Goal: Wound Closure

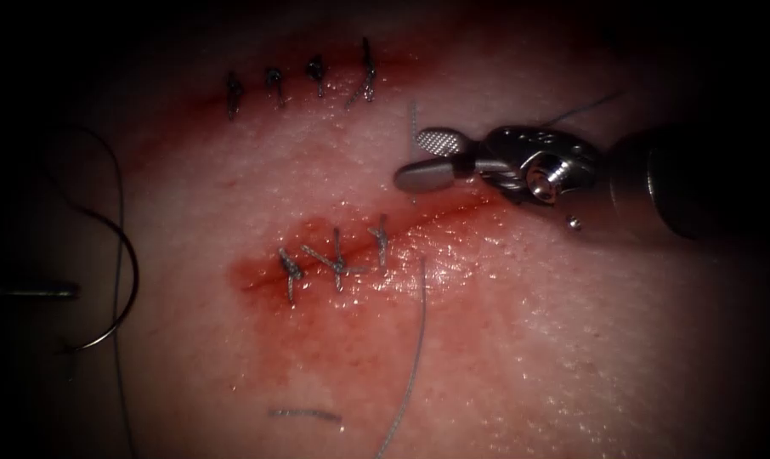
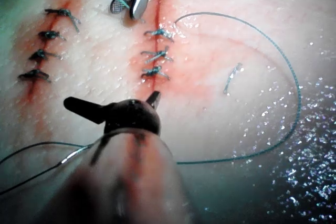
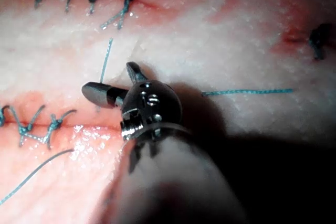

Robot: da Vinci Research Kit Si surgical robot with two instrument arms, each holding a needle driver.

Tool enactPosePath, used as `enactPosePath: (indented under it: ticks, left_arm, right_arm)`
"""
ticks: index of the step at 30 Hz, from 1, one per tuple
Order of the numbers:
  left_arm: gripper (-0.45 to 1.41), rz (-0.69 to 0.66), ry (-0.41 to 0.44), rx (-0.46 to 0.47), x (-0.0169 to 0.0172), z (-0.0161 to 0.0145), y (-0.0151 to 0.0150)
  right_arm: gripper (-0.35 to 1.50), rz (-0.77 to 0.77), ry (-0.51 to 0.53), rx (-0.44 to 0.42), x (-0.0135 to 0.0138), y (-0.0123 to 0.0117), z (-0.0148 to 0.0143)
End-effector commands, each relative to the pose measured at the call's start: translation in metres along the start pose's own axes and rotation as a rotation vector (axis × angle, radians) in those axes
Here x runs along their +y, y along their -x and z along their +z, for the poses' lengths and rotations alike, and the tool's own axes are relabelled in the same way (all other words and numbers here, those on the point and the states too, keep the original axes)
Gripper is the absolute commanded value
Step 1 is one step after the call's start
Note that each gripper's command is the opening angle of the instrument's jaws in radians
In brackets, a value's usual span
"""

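Hovering just beyond the cut [image 1: 419, 223], the right tool [image 1: 419, 157] spreads empty jaws; left tool [image 2: 113, 109] likewise (needle [image 1: 117, 289] lies free, far left).

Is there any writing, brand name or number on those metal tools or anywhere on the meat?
One small mark, like an S or 8, on the right tool's wrist joint: no other word, number or sign can be read in any view.
The right tool, jaws open and holding nothing, also bears a cross-hatched grip pattern.
The tissue carries stitches and thread, no print.

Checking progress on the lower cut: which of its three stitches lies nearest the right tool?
The rightmost stitch, at the row's end toward the right tool; the other two lie further left.
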Motion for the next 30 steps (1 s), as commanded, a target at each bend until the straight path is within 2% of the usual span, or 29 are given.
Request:
enactPosePath:
  ticks: [1, 4, 5, 7, 12, 16, 19, 22, 24, 30]
  left_arm:
    - [1.20, 0.011, 0.020, 0.021, 0.0019, 0.0012, -0.0003]
    - [1.16, 0.020, 0.047, 0.037, 0.0037, 0.0019, -0.0010]
    - [1.15, 0.021, 0.059, 0.040, 0.0044, 0.0023, -0.0012]
    - [1.15, 0.029, 0.076, 0.038, 0.0054, 0.0028, -0.0015]
    - [1.05, 0.042, 0.142, 0.036, 0.0088, 0.0044, -0.0020]
    - [1.01, 0.055, 0.227, 0.060, 0.0112, 0.0054, -0.0024]
    - [0.98, 0.022, 0.322, 0.077, 0.0133, 0.0054, -0.0030]
    - [0.89, 0.015, 0.365, 0.091, 0.0141, 0.0049, -0.0035]
    - [0.83, 0.013, 0.387, 0.103, 0.0142, 0.0047, -0.0038]
    - [0.81, 0.012, 0.381, 0.094, 0.0142, 0.0051, -0.0034]
  right_arm:
    - [0.17, -0.006, -0.037, -0.017, -0.0003, 0.0010, 0.0017]
    - [0.02, 0.016, -0.107, -0.002, -0.0008, 0.0012, 0.0025]
    - [-0.35, 0.015, -0.122, 0.007, -0.0010, 0.0012, 0.0027]
    - [-0.35, 0.015, -0.131, 0.008, -0.0013, 0.0011, 0.0026]
    - [-0.35, -0.111, -0.113, 0.066, -0.0019, -0.0004, 0.0013]
    - [-0.35, -0.155, -0.120, 0.104, -0.0022, -0.0012, 0.0004]
    - [-0.35, -0.166, -0.137, 0.130, -0.0023, -0.0014, -0.0003]
    - [-0.35, -0.171, -0.145, 0.146, -0.0024, -0.0017, -0.0009]
    - [-0.35, -0.171, -0.152, 0.157, -0.0025, -0.0020, -0.0013]
    - [-0.35, -0.168, -0.167, 0.205, -0.0031, -0.0029, -0.0021]
